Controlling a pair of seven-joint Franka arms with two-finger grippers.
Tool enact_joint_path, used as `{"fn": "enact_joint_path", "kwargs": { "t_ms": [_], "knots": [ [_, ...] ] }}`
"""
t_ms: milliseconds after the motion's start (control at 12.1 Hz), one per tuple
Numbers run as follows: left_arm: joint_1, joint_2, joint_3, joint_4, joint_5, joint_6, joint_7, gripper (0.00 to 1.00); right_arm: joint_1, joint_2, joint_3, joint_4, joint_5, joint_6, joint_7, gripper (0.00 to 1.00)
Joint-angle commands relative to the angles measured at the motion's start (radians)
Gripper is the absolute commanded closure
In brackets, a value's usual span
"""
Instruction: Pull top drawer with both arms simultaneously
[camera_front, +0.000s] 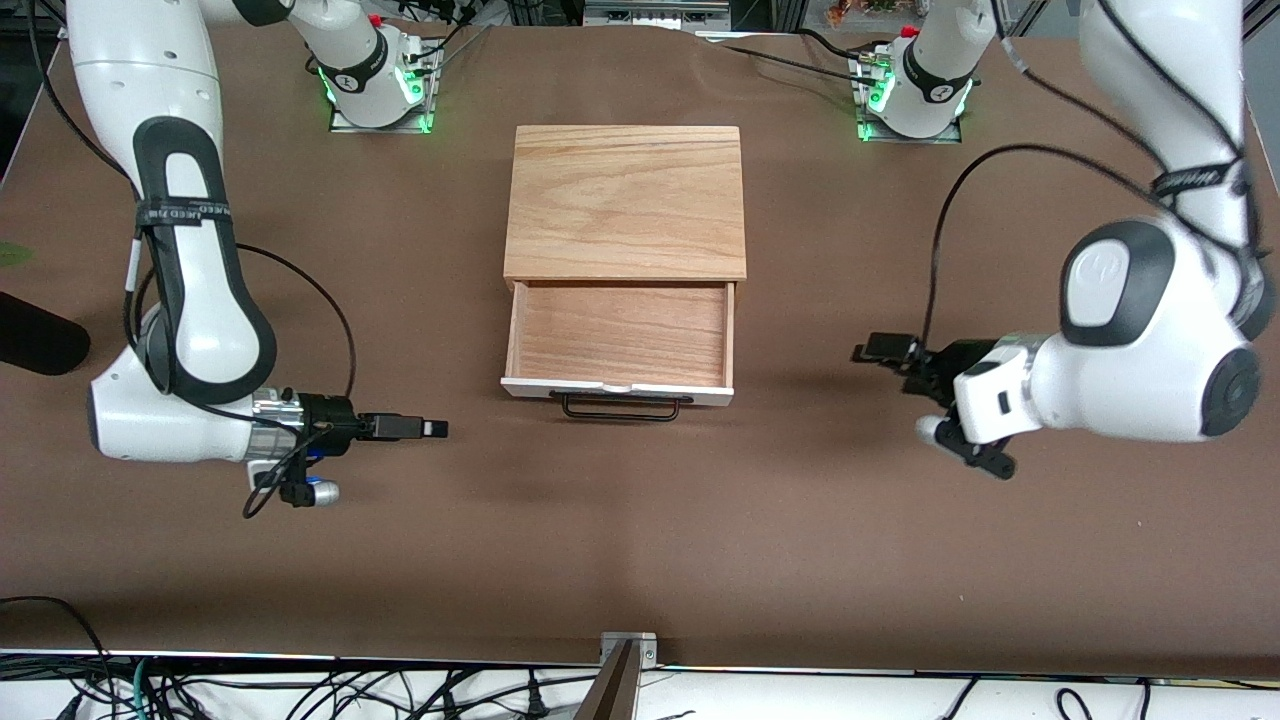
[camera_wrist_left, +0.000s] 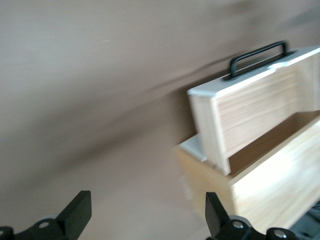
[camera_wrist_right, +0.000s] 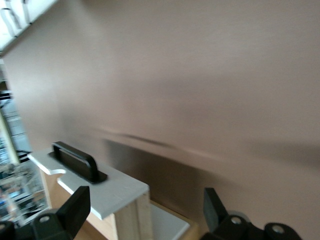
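While top drawer (camera_front: 620, 340) sits pulled out, left claw (camera_front: 885, 350), right claw (camera_front: 425, 428) spread wide, holding nothing.

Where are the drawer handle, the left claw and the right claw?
drawer handle (camera_front: 620, 407), front view, middle of the black bar.
left claw (camera_front: 884, 352), front view, between its open fingertips, over the table toward the left arm's end.
right claw (camera_front: 432, 428), front view, at its open fingertips, over the table toward the right arm's end.

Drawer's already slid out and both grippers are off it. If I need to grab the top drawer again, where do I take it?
Take the top drawer by its black bar handle, probably coming from the front-camera side. The bar stands proud of the white front panel, leaving a gap for fingers, and looks wide enough for both. The left gripper and right gripper wait open at either end.
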Motion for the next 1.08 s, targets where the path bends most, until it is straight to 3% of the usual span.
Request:
{"fn": "enact_joint_path", "kwargs": {
  "t_ms": [0, 166, 249, 414, 580, 663, 994],
  "knots": [
    [-0.024, -0.129, -0.001, -0.057, 0.192, -0.011, -0.019, 0.00, 0.003, -0.089, -0.018, -0.030, -0.196, -0.049, 0.120, 0.00],
    [-0.020, -0.246, -0.006, -0.176, 0.356, 0.008, -0.024, 0.00, 0.002, -0.174, -0.018, -0.058, -0.349, -0.089, 0.152, 0.00],
    [-0.001, -0.304, -0.045, -0.233, 0.433, 0.065, -0.027, 0.00, 0.000, -0.220, -0.009, -0.087, -0.440, -0.092, 0.154, 0.00],
    [0.097, -0.407, -0.130, -0.346, 0.477, 0.169, -0.041, 0.00, -0.007, -0.319, 0.008, -0.143, -0.561, -0.086, 0.146, 0.00],
    [0.108, -0.490, -0.131, -0.458, 0.475, 0.241, -0.254, 0.00, -0.015, -0.382, 0.049, -0.148, -0.771, -0.093, 0.139, 0.00],
    [0.108, -0.534, -0.132, -0.518, 0.466, 0.269, -0.330, 0.00, -0.027, -0.418, 0.057, -0.148, -0.814, -0.107, 0.139, 0.00],
    [0.125, -0.589, -0.132, -0.586, 0.411, 0.262, -0.207, 0.00, -0.109, -0.566, 0.059, -0.151, -0.816, -0.193, 0.139, 0.00]
  ]
}}
